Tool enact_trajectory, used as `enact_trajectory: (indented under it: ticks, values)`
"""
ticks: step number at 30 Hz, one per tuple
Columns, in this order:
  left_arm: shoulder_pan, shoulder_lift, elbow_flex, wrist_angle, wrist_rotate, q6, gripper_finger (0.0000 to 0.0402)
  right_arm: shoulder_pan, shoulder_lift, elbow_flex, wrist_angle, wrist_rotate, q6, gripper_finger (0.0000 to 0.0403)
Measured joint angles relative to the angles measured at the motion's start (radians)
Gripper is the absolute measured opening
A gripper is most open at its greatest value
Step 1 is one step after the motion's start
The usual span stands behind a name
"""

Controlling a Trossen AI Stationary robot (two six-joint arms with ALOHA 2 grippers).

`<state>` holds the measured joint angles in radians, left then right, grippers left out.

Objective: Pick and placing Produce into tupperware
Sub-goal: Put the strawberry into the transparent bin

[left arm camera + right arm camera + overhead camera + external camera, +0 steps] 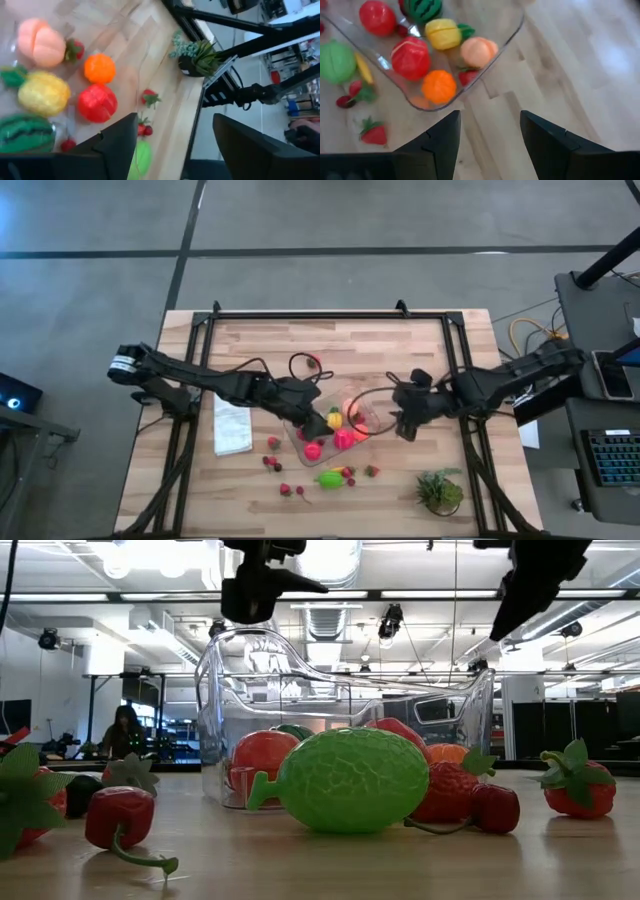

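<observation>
The clear tupperware (pixel 298 442) stands at mid-table, its wall (pixel 215 690) see-through. It holds produce: a striped melon (pixel 422 9), a yellow fruit (pixel 442 32), a peach (pixel 477 51), a red fruit (pixel 410 57) and an orange (pixel 439 86). A lime green fruit (pixel 330 478) and strawberries (pixel 285 490) lie loose on the wood nearer the front edge. My left gripper (pixel 175 130) hangs open above the tupperware (pixel 328 422), nothing between its fingers. My right gripper (pixel 490 117) is open and empty, just past the tupperware's right end (pixel 403 430).
A white folded cloth (pixel 233 425) lies left of the tupperware. A spiky green plant tuft (pixel 440 490) sits at the front right corner. A black cable loop (pixel 305 365) lies behind the container. Black frame rails (pixel 300 315) run along the table's far and side edges.
</observation>
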<state>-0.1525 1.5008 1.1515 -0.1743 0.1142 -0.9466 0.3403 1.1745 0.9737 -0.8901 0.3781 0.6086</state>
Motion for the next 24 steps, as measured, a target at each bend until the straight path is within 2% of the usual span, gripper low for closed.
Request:
enact_trajectory:
  ticks: [3,7,9,12,16,19,24]
  values:
    - [0.0,-0.002,0.0,-0.003,-0.014,0.073,0.0231,0.042,-0.009,0.0,-0.023,0.069,0.06,0.0199]
    - [0.002,-0.029,0.0,-0.111,0.073,0.153,0.0215,0.053,-0.002,-0.002,0.023,-0.017,0.325,0.0199]
    - [0.002,-0.072,-0.001,-0.193,0.09,0.219,0.0206,0.092,0.01,-0.002,0.105,-0.054,0.343,0.0199]
    - [0.002,-0.163,-0.001,-0.311,0.082,0.306,0.0195,0.154,0.049,0.004,0.19,-0.037,0.438,0.0199]
    - [-0.027,-0.26,-0.034,-0.363,-0.002,0.355,0.0189,0.213,0.14,0.043,0.188,-0.018,0.561,0.0199]
    - [-0.048,-0.328,-0.083,-0.357,-0.018,0.353,0.0189,0.246,0.229,0.087,0.184,-0.012,0.632,0.0198]
    - [-0.059,-0.398,-0.17,-0.356,-0.021,0.293,0.0189,0.266,0.412,0.206,0.175,-0.023,0.594,0.0198]
